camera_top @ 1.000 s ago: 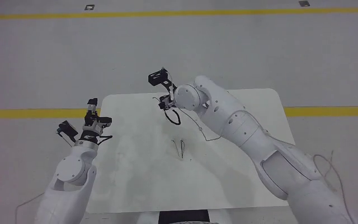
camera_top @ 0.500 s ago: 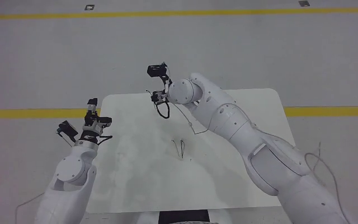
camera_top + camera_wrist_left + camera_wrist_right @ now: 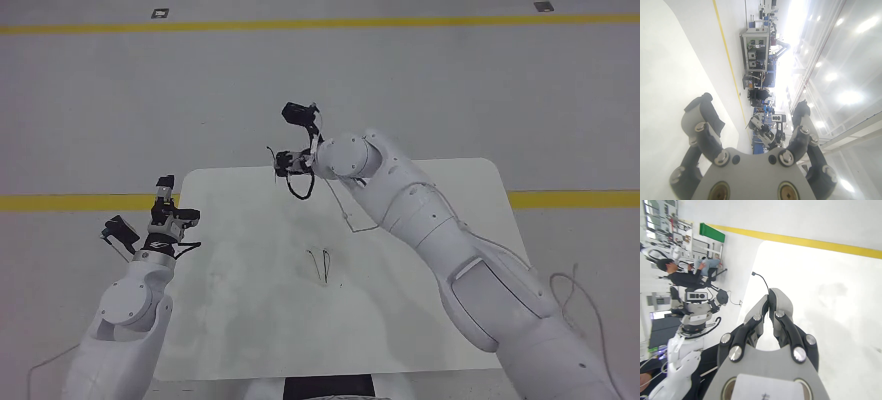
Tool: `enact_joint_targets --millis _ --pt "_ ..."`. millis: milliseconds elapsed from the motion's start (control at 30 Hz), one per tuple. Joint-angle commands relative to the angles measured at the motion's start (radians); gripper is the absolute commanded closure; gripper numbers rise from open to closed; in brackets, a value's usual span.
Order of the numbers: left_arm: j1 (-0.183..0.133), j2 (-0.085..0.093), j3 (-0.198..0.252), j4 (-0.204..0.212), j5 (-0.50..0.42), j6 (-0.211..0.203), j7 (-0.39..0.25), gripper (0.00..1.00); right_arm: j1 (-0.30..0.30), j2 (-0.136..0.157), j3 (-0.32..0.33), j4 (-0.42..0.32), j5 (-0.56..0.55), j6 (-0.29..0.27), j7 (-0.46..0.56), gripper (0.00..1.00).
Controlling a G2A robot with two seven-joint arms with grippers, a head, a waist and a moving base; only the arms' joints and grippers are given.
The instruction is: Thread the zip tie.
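At the table's far left corner, zip tie (image 3: 763,281): a thin black strip is sticking out from between the fingertips of the right claw, curving away from them. Its small square head is lying in line with the table's edge in the right wrist view.
Right claw (image 3: 769,294): it is pinching the zip tie, with the two pads pressing together on the strip. In the top view it is hanging over the far edge of the table, near the left corner.
Left claw (image 3: 753,102): it is standing wide open and gripping nothing. It is hovering beside the table's left edge, well apart from the right claw.
Table (image 3: 420,300): the white top is carrying two thin dark strips (image 3: 322,265) lying close together near its middle, apart from both claws.
Floor: a yellow floor line (image 3: 60,202) is running across behind the table.
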State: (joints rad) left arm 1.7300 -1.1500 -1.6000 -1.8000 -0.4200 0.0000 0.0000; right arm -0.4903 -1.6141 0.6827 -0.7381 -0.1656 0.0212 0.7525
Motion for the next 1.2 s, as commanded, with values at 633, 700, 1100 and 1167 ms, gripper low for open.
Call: enact_joint_targets --millis 633,700,1100,1167 --pt "-0.009 0.008 0.007 0.003 0.233 -0.123 -0.043 0.00 -0.036 -0.003 0.092 0.073 0.192 -0.158 0.015 1.00" --pt "-0.012 0.012 0.005 0.016 0.379 -0.181 -0.044 0.00 -0.043 0.000 0.099 0.059 0.191 -0.134 0.014 1.00" --pt "-0.066 0.050 0.033 0.069 1.374 -0.340 0.204 0.00 -0.049 -0.002 0.143 0.037 0.273 0.007 0.060 1.00" --pt "-0.066 0.050 0.033 0.069 1.374 -0.340 0.204 0.00 -0.049 -0.002 0.143 0.037 0.273 0.007 0.060 1.00"
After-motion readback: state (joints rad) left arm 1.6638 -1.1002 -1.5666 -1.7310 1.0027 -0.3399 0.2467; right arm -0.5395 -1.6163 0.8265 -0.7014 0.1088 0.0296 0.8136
